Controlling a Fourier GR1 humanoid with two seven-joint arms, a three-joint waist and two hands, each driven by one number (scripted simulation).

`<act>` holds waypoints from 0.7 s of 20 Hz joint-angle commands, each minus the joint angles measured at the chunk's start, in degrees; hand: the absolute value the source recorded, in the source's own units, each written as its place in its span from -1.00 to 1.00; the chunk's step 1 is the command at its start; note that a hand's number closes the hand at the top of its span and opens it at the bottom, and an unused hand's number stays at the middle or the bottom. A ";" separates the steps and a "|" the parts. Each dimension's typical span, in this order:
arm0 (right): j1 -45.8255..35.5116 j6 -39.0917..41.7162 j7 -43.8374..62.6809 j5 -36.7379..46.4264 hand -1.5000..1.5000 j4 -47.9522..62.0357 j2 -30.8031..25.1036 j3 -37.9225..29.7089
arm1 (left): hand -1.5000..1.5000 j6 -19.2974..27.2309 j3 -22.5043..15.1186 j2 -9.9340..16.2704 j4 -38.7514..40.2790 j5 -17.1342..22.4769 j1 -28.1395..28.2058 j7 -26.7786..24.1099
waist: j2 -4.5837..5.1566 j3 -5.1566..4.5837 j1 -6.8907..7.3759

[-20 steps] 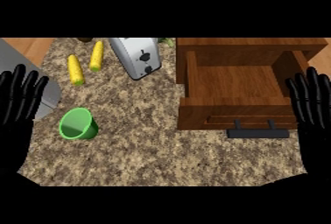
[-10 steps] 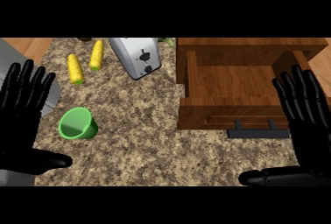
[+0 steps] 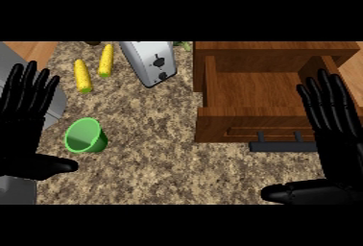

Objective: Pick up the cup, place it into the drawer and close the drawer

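At 9 o'clock, left hand (image 3: 27,120) is flat, fingers straight, holding nothing, thumb just below green cup (image 3: 86,136), likely lined up to grasp it; right hand (image 3: 333,129) at 3 o'clock equally spread and empty, overlapping the drawer (image 3: 248,91). Cup stands upright on the counter (image 3: 163,163), nothing inside. Drawer pulled open, holds nothing, handle (image 3: 284,145) at 4 o'clock, ready for the cup

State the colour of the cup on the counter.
The cup is bright green, shown best in the head view, standing near the left hand.
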 commanded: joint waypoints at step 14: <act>-2.04 -1.03 1.73 2.18 -1.00 -0.42 1.46 0.37 | -1.00 -2.25 2.67 1.04 12.30 -3.12 0.38 -5.18 | 0.03 -0.01 -0.06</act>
